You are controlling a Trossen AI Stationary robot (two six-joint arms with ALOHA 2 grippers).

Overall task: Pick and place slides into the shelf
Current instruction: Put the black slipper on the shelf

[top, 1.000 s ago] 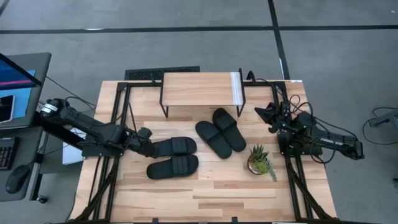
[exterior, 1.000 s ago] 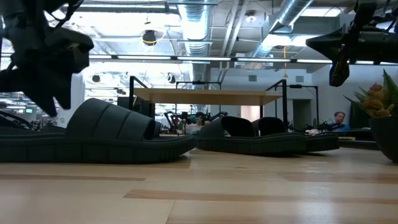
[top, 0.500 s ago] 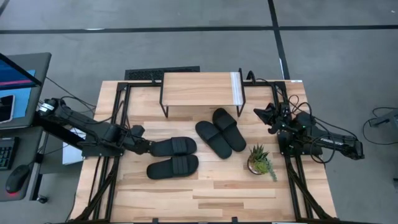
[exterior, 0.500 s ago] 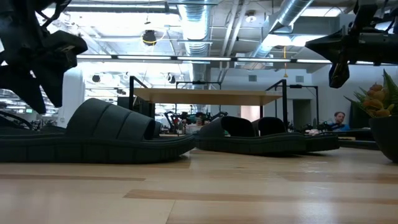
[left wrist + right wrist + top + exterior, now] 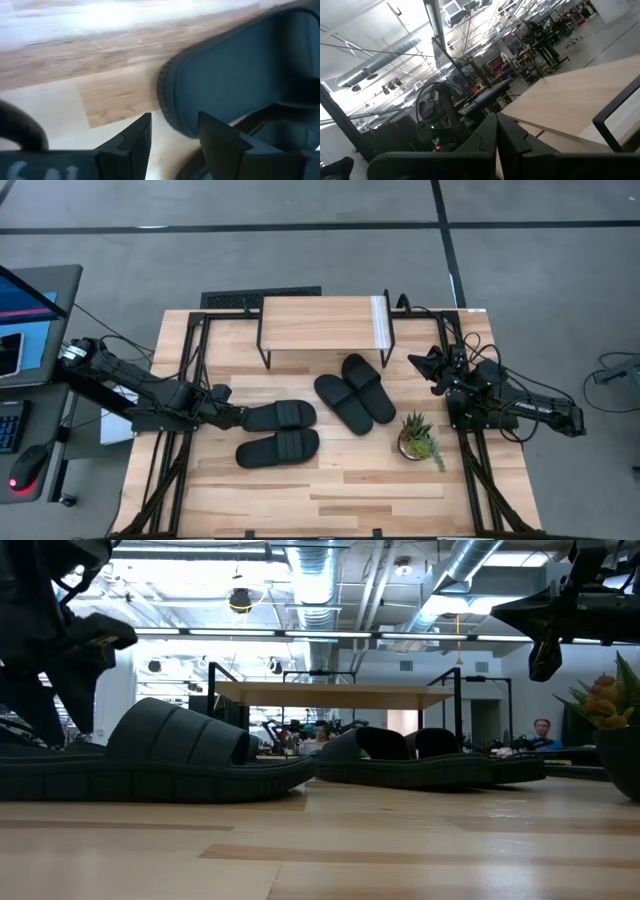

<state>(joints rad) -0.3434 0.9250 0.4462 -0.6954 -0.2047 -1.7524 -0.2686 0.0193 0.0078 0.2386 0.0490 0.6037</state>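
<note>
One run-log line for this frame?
left end effector: open, at slide heel | right end effector: shut, parked | shelf: no slides

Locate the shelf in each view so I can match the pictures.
High view: shelf at the table's far edge, centre, beyond the slides.
Low view: shelf mid-picture, behind the slides.
Left wrist view: not in it.
Right wrist view: its plank top ahead of the fingers.
Shared landmark: its light wood top.

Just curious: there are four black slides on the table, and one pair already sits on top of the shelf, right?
Not quite. The high view shows all four slides on the table; the shelf top holds none.
</note>
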